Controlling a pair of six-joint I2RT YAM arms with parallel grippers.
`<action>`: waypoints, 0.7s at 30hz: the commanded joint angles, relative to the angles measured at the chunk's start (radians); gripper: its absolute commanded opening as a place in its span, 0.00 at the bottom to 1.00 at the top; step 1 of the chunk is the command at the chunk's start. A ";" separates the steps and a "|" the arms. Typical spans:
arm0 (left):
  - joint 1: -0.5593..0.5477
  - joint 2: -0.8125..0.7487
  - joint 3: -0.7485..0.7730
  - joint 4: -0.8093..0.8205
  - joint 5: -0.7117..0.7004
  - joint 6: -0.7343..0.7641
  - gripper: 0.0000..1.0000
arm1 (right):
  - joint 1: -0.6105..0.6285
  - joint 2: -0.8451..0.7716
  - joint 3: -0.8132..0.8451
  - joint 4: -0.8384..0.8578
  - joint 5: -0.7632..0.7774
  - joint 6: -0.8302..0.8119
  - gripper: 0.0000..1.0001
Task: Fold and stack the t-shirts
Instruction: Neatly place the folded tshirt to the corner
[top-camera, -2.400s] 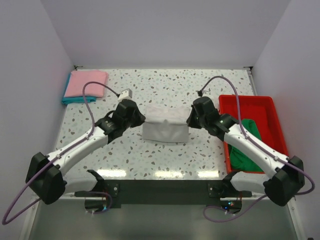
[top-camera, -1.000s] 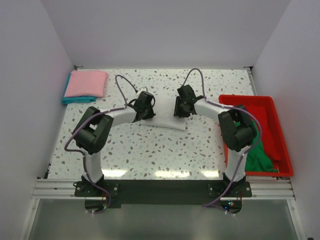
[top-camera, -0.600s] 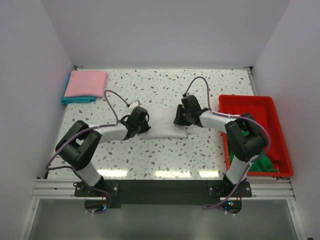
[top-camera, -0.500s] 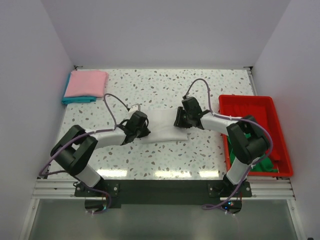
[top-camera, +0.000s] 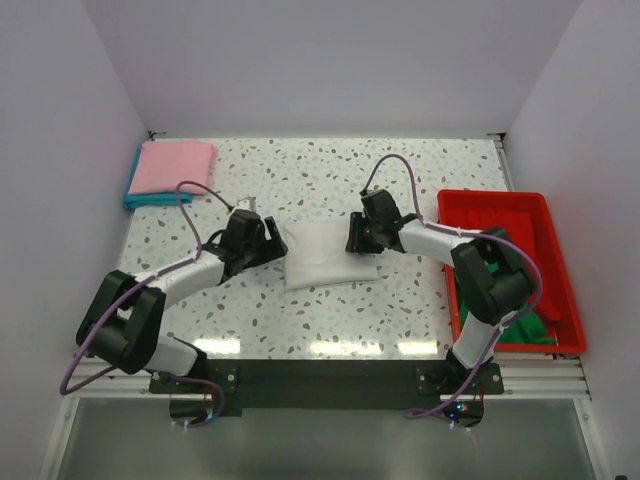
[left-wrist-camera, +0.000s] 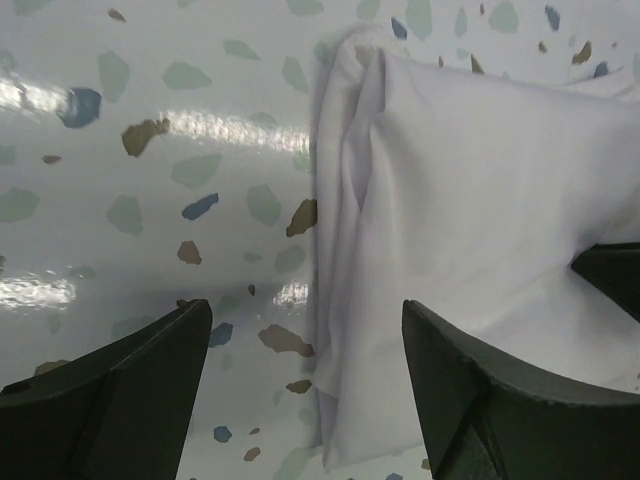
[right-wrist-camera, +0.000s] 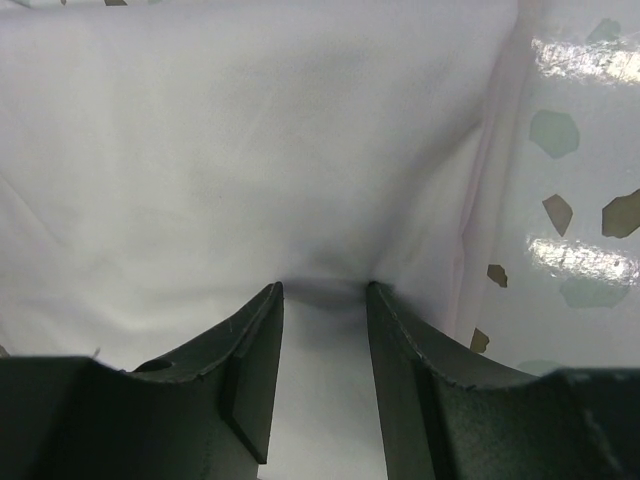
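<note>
Soft, floppy folded white shirt on the surface. Left claw gapes at its left edge; right claw sits part open over the cloth. Likely best gripped at layered edges.

The tabletop is a glossy white terrazzo-pattern surface flecked with green, blue and brown, and it shows strips of lamp glare along its near edge. A red plastic tray, rectangular, sits on the right side of the tabletop, its long sides running front to back. An aluminium rail spans the near edge. Plain white walls enclose the left, back and right.
</note>
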 joint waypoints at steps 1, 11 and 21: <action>-0.001 0.084 0.022 0.007 0.173 0.094 0.82 | -0.004 0.036 0.029 -0.070 -0.017 -0.036 0.43; -0.036 0.323 0.086 0.024 0.189 0.056 0.65 | -0.023 0.022 0.026 -0.070 -0.048 -0.047 0.43; -0.148 0.413 0.185 -0.081 0.011 0.011 0.22 | -0.059 -0.019 0.063 -0.109 -0.084 -0.059 0.43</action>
